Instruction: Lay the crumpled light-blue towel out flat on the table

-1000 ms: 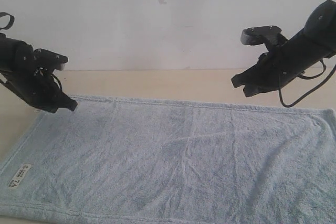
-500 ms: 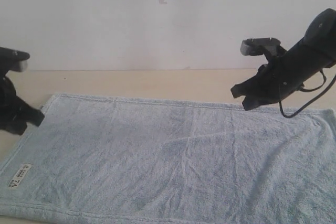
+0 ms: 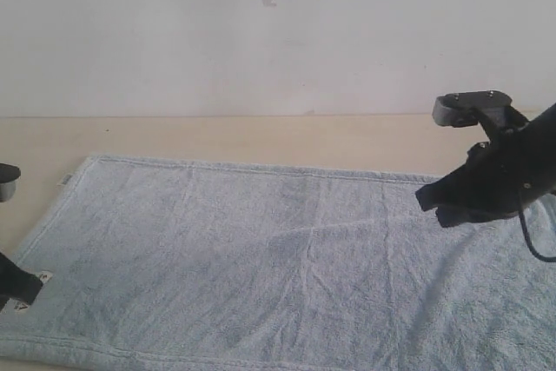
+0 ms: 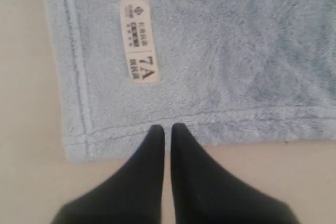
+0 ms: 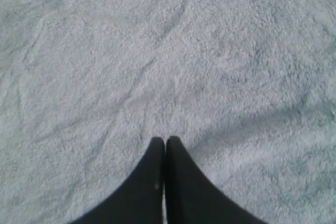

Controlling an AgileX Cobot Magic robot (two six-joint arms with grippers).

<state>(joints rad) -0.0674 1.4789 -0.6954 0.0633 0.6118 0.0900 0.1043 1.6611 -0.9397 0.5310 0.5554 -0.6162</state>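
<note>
The light-blue towel (image 3: 261, 258) lies spread out flat on the beige table (image 3: 261, 138), with faint creases across its middle. Its white printed label (image 4: 138, 39) sits near the near-left corner. My left gripper (image 3: 26, 288) hovers at that corner by the towel's hem (image 4: 167, 128), shut with nothing between its jaws. My right gripper (image 3: 427, 200) hangs above the right part of the towel (image 5: 157, 66), shut and empty (image 5: 166, 141).
A white-grey wall (image 3: 278, 32) rises behind the table. A strip of bare tabletop (image 3: 217, 136) runs between the towel's far edge and the wall, and more bare table (image 4: 26, 103) shows beside the towel's left hem.
The left arm has pulled back from the towel's far-left corner toward the near-left corner by the label. The right arm has moved lower and rightward over the towel. The towel has not moved.
</note>
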